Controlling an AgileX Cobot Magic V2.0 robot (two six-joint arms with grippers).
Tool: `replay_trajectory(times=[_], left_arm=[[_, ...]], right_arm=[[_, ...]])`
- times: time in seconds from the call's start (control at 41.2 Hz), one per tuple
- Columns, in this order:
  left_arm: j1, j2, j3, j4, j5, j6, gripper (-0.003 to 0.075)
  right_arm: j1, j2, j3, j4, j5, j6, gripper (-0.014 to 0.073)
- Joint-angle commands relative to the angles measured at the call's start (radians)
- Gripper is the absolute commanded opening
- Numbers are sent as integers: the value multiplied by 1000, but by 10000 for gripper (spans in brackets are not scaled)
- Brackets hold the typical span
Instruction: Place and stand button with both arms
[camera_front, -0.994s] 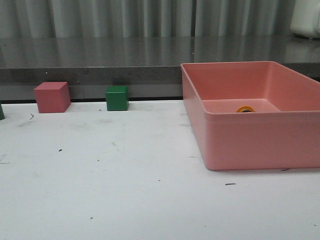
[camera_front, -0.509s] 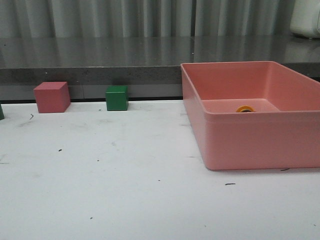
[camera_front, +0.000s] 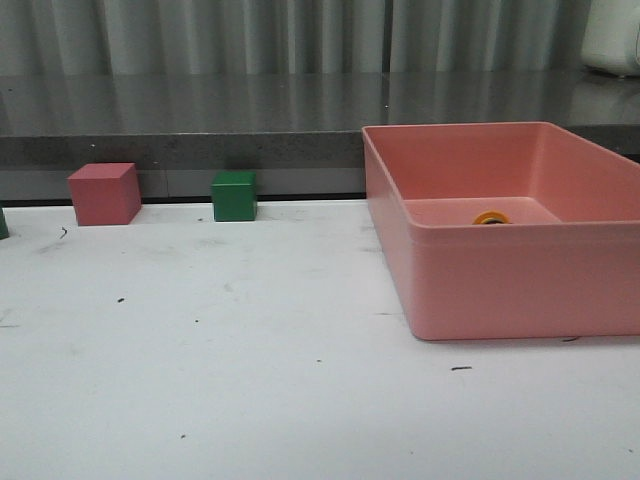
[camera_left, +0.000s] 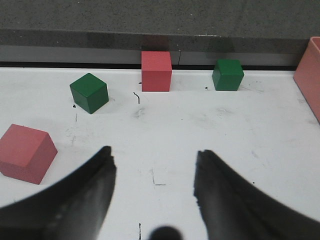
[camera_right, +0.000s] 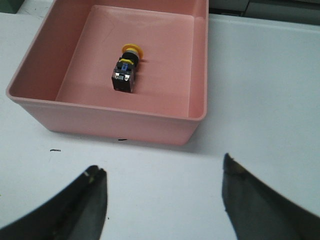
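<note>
The button lies on its side on the floor of the pink bin, yellow cap toward the bin's far wall. In the front view only its yellow cap shows over the bin's front wall. My right gripper is open above bare table, short of the bin, with nothing between its fingers. My left gripper is open too, over empty white table well away from the bin. Neither arm shows in the front view.
A red cube and a green cube stand by the table's back edge. The left wrist view adds a second green cube and a second red cube. A dark ledge runs behind the table.
</note>
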Motion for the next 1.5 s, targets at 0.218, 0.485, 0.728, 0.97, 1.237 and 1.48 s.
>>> replay_trajectory(times=[0.218,0.485,0.728,0.97,1.237,1.48], left_arm=[[-138,2,-34,-2,-44,13,494],[-308,2,-34,-2,-44,13,494],[-332,2,-34,-6,-44,13,494],[-332,2,-34,-6,-44,13,494],[-332,2,-34,-6,-44,13,494],[-332,2,-34,-6,-44,13,494]], right_arm=[[38,210,-147,75,1,-2,601],[115,497,-317,75,48,-2,601],[120,776,-514,73,108,-2,601],[118,1022,-704,73,131,17,591],[117,1263,-882,72,155,78,590],[117,1406,-965,58,143,185,590]])
